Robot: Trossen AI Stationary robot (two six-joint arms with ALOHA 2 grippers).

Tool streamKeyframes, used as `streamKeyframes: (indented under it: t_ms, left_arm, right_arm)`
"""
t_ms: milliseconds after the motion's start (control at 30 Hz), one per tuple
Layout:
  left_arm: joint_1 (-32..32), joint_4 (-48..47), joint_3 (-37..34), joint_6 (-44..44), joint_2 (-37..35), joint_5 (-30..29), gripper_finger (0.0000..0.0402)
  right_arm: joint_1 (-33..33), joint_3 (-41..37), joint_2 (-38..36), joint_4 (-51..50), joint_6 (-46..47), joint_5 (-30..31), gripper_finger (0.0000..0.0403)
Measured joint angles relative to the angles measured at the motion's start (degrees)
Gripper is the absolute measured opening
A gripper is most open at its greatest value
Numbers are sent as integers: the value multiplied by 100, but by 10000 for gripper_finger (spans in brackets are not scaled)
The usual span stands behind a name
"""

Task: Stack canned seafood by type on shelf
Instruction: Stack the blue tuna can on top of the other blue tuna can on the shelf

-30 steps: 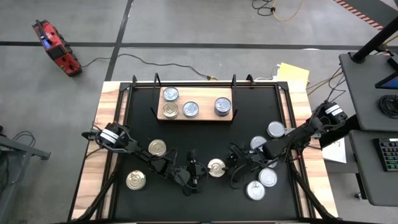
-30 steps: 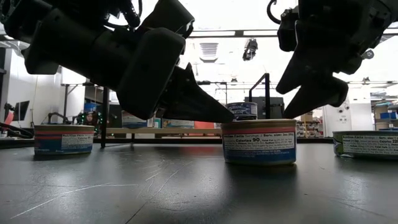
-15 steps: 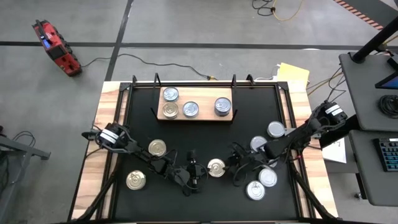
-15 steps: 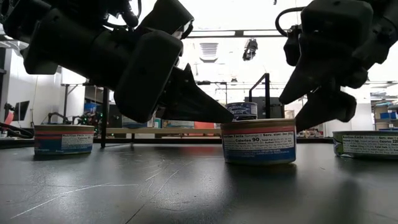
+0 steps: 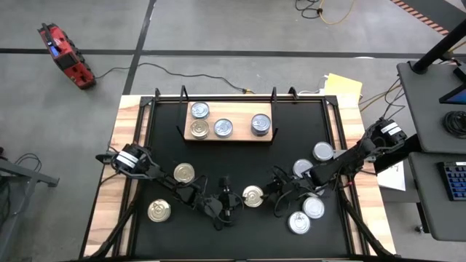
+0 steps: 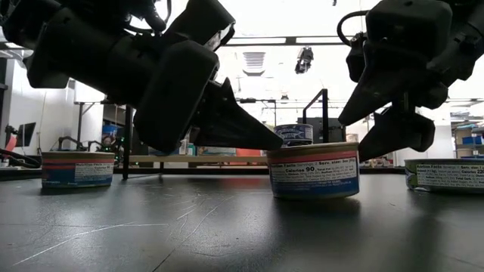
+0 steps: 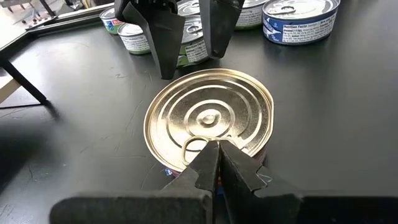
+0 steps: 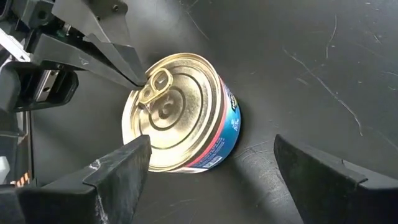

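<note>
Gold-topped tin (image 5: 253, 196) near the front middle of the black table (image 5: 237, 156), label in blue and red, pull tab up. Left gripper (image 5: 231, 198) just beside it, fingers (image 7: 211, 168) pressed together into one point, tip resting at the tin's rim by the pull tab (image 8: 155, 83) (contact looks real from the wrist views, though hard to confirm from above). Right gripper (image 5: 275, 195) on the tin's other side, fingers (image 8: 118, 168) spread wide, one on each flank of the tin, neither touching it. Tin upright on the table in the low view (image 6: 313, 171), the two grippers leaning in over it from either side. Wooden shelf (image 5: 230, 136) at the back of the table, well apart from both arms, carrying four tins: three silver-topped (image 5: 223, 128) and one gold-topped (image 5: 199, 129). Two more gold-topped tins (image 5: 184, 172) loose on the left half; at least five silver-topped tins (image 5: 314, 207) grouped at the right, under and near the right arm.
</note>
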Motion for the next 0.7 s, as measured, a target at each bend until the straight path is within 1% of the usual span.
streamKeyframes:
  t_ms: [67,300,433,500,700]
  left_arm:
    - [-8,-4,0,49,0,9,0]
    - [-13,-298,-70,95,37,359,0]
    - [-15,-269,-79,90,37,317,0]
    - [-13,-294,-84,90,39,304,0]
    - [-7,-205,-87,83,39,243,0]
  right_arm:
    - [8,0,0,2,28,0,329]
    - [10,-6,3,100,92,2,327]
    - [10,-3,2,230,0,4,333]
    - [10,-2,6,285,-217,4,334]
    - [25,0,194,942,-1408,38,327]
